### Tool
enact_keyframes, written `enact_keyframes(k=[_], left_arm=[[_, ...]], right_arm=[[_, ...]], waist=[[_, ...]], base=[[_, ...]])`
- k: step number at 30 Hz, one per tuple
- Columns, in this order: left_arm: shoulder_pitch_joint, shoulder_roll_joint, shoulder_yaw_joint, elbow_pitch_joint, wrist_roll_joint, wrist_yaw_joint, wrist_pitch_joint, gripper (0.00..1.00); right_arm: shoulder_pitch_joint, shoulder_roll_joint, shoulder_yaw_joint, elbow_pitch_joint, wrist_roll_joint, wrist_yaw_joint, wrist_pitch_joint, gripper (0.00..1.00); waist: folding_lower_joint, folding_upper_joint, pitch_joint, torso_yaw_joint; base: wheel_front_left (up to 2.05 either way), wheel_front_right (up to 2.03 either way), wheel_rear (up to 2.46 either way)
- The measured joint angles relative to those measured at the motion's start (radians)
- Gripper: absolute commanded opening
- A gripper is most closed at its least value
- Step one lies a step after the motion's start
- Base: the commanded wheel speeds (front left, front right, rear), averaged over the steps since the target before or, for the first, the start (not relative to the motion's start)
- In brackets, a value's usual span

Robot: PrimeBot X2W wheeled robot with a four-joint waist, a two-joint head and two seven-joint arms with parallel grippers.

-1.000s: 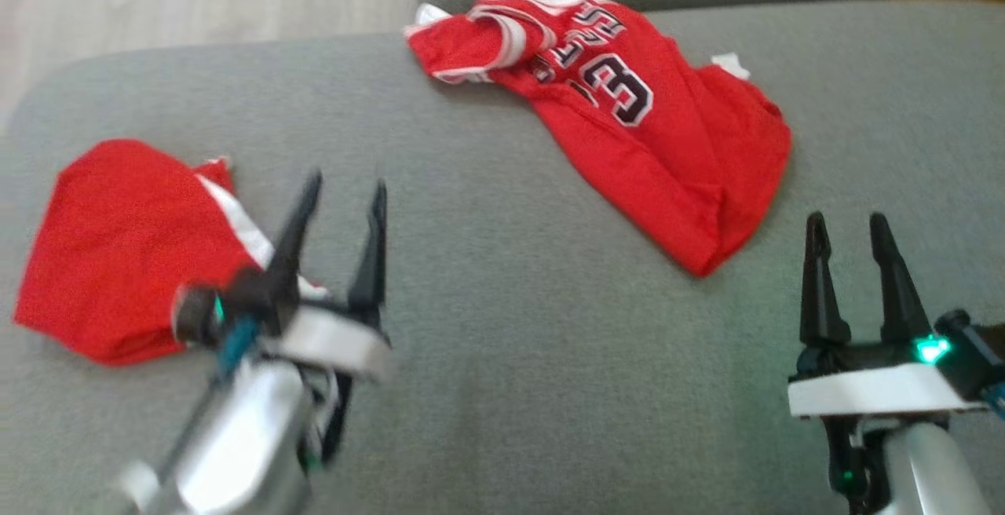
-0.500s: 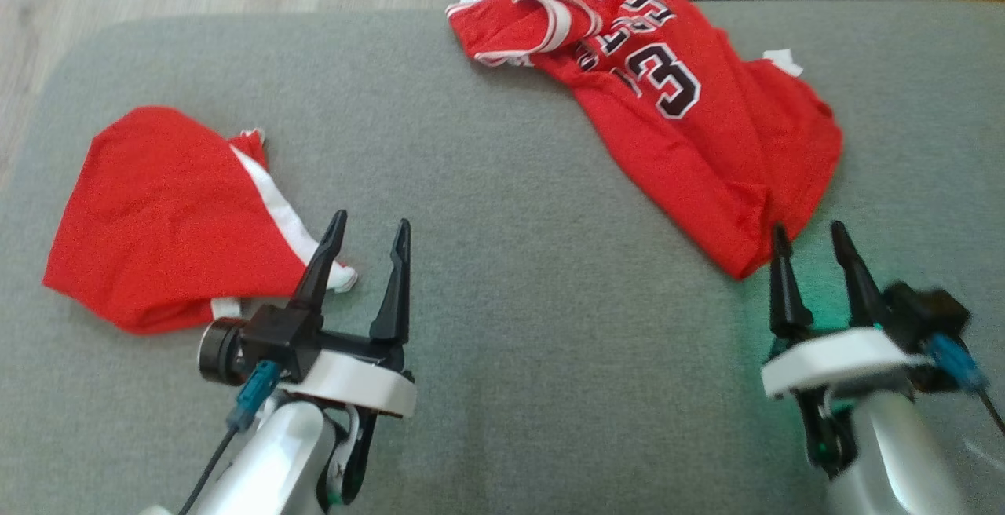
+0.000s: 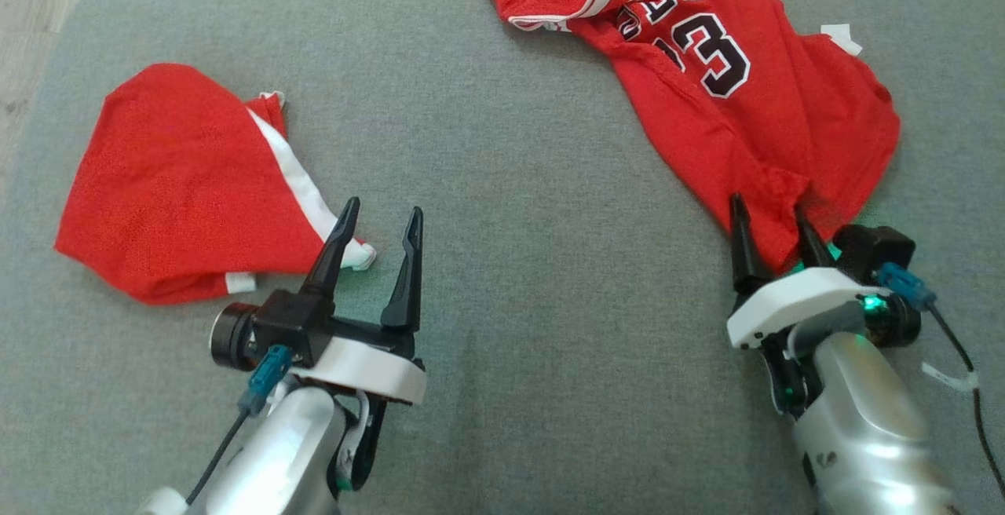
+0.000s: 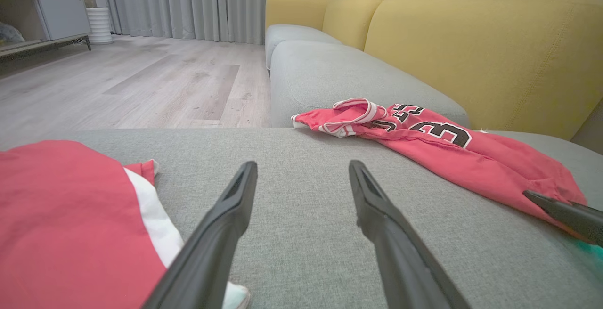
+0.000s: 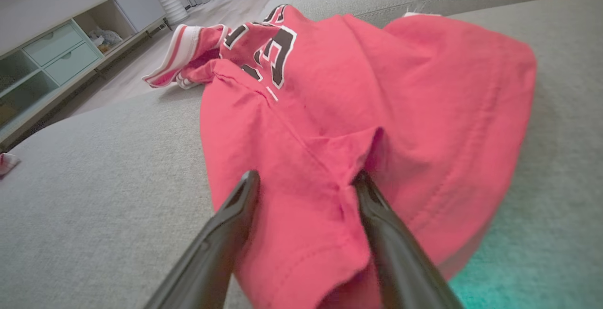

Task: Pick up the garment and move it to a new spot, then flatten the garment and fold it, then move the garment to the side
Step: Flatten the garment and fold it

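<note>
The garment is a crumpled red jersey point(image 3: 793, 130) with white trim and a black number, lying at the far right of the grey cushion point(image 3: 534, 185). It shows in the left wrist view as the jersey point(image 4: 485, 163) and in the right wrist view as the jersey point(image 5: 367, 87). My right gripper point(image 3: 769, 213) is open, its two fingers straddling the jersey's near corner, with cloth bunched between them at the gripper point(image 5: 306, 182). My left gripper point(image 3: 384, 209) stands open over bare cushion, holding nothing, also seen as the gripper point(image 4: 302, 165).
A second red garment with a white stripe point(image 3: 180, 185) lies folded at the left, just beside my left gripper. A yellow backrest point(image 4: 480, 50) rises behind the cushion. Wooden floor point(image 4: 141, 83) and a low cabinet point(image 5: 56, 50) lie beyond the cushion's far edge.
The head camera has tilted, shifting the whole picture. My right gripper has gone left and down from over bare cushion onto the jersey's near corner. My left gripper has settled beside the folded red garment.
</note>
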Motion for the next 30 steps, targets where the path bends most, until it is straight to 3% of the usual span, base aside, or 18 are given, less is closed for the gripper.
enact_keyframes(k=[2, 13, 20, 27, 28, 29, 30], left_arm=[[-0.001, 0.0, 0.001, 0.003, 0.0, 0.0, 0.0, 1.0], [0.001, 0.002, 0.014, 0.015, -0.001, 0.0, 0.0, 1.0], [0.041, 0.001, 0.025, 0.014, -0.002, 0.002, 0.0, 1.0], [0.066, -0.01, 0.026, 0.012, -0.011, 0.001, 0.0, 1.0], [0.066, -0.012, 0.026, 0.011, -0.011, 0.001, 0.0, 1.0], [0.066, -0.014, 0.026, 0.011, -0.011, 0.001, 0.0, 1.0], [0.066, -0.016, 0.026, 0.011, -0.011, 0.001, 0.0, 1.0]], right_arm=[[-0.015, -0.002, 0.02, 0.011, 0.007, 0.0, -0.009, 0.0], [0.02, -0.002, 0.085, -0.098, 0.008, 0.0, -0.017, 0.0], [0.257, -0.055, -0.126, -0.244, -0.159, 0.0, -0.017, 0.0], [0.354, -0.062, -0.377, -0.369, -0.279, 0.0, 0.043, 0.0], [0.358, -0.061, -0.401, -0.381, -0.3, 0.0, 0.055, 0.92], [0.36, -0.057, -0.425, -0.393, -0.316, 0.0, 0.055, 1.0], [0.359, -0.048, -0.439, -0.408, -0.322, 0.0, 0.055, 1.0]], waist=[[0.0, 0.0, 0.001, -0.004], [-0.0003, 0.0, -0.047, -0.066], [-0.0004, 0.0, -0.125, -0.14], [-0.0005, 0.0, -0.168, -0.199], [-0.0004, 0.0, -0.17, -0.203], [-0.0004, 0.0, -0.169, -0.205], [-0.0004, 0.0, -0.167, -0.205]], base=[[0.0, 0.0, 0.0], [0.0, 0.0, 0.0], [0.0, 0.0, 0.0], [0.0, 0.0, 0.0], [0.0, 0.0, 0.0], [0.0, 0.0, 0.0], [0.0, 0.0, 0.0]])
